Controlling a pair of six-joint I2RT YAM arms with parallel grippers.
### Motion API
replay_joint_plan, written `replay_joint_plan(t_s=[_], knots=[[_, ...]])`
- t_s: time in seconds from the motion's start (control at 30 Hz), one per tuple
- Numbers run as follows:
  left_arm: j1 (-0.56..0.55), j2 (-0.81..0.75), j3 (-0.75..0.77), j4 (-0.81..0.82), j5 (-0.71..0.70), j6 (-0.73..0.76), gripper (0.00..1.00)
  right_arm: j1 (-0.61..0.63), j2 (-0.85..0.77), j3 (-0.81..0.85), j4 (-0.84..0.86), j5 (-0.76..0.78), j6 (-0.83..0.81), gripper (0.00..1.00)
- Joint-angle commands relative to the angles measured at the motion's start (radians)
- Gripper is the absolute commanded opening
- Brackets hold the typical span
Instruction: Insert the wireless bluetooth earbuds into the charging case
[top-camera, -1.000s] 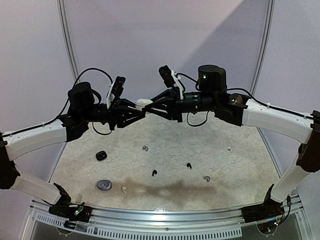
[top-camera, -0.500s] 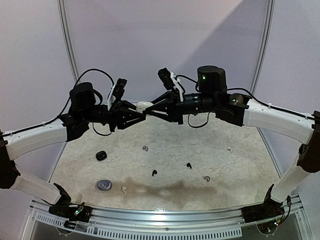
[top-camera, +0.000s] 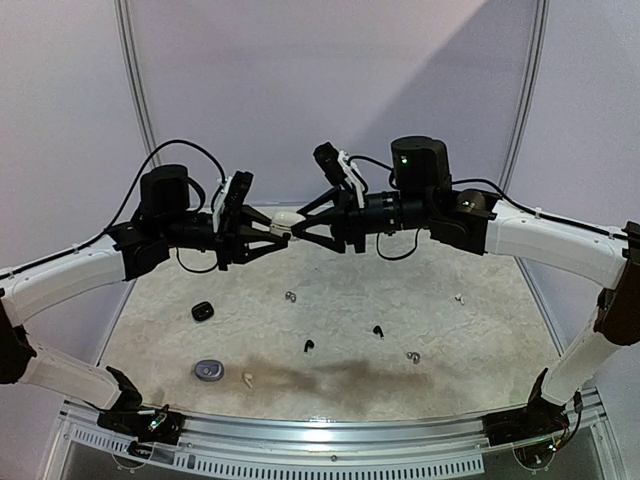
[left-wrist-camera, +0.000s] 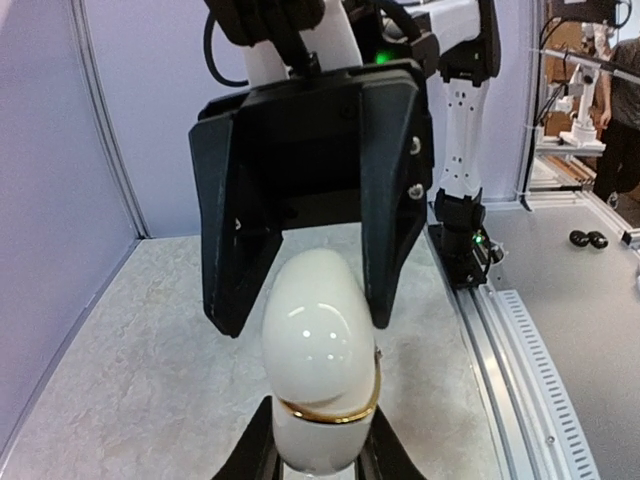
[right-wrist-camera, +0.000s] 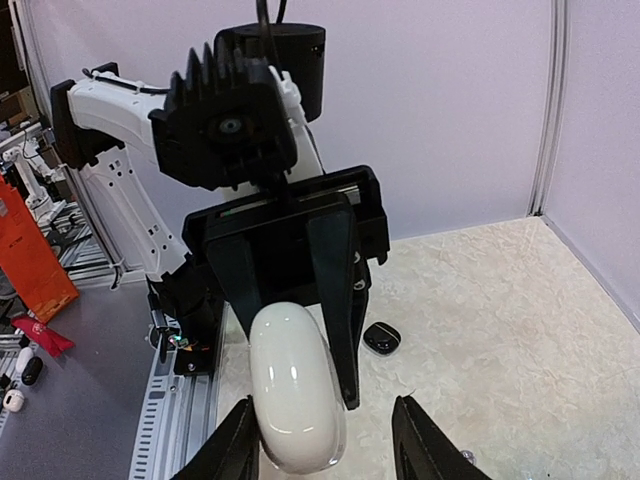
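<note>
Opening wider than before, right pincer (right-wrist-camera: 322, 420) flanks white case (right-wrist-camera: 295, 400).

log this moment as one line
left gripper: shut on glossy white pebble-shaped case | right gripper: open, straddling its far end | case: aloft over beige table

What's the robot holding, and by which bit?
The left gripper pinches the white case by the end below its gold band; the right gripper is open.

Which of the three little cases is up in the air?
The white case, pinched in the left gripper high above the table. The black case and the grey case lie down on the table.
</note>
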Motion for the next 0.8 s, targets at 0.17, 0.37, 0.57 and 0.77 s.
replay_joint_plan(t_s=[0.17,0.37,0.57,0.77], knots=[[-0.042,-0.041,0.024,-0.182,-0.004,0.254,0.00,-0.016,0.039,0.029,-0.023,0.074,0.022,0.42],[-0.043,-0.045,0.023,-0.185,-0.008,0.259,0.00,-0.015,0.053,0.032,-0.040,0.073,0.019,0.42],[-0.041,-0.036,0.000,-0.163,-0.024,0.114,0.00,-0.015,0.054,0.066,-0.062,0.050,0.037,0.53],[-0.040,-0.032,-0.057,-0.019,-0.038,-0.048,0.00,-0.016,0.061,0.117,-0.079,-0.003,0.057,0.68]])
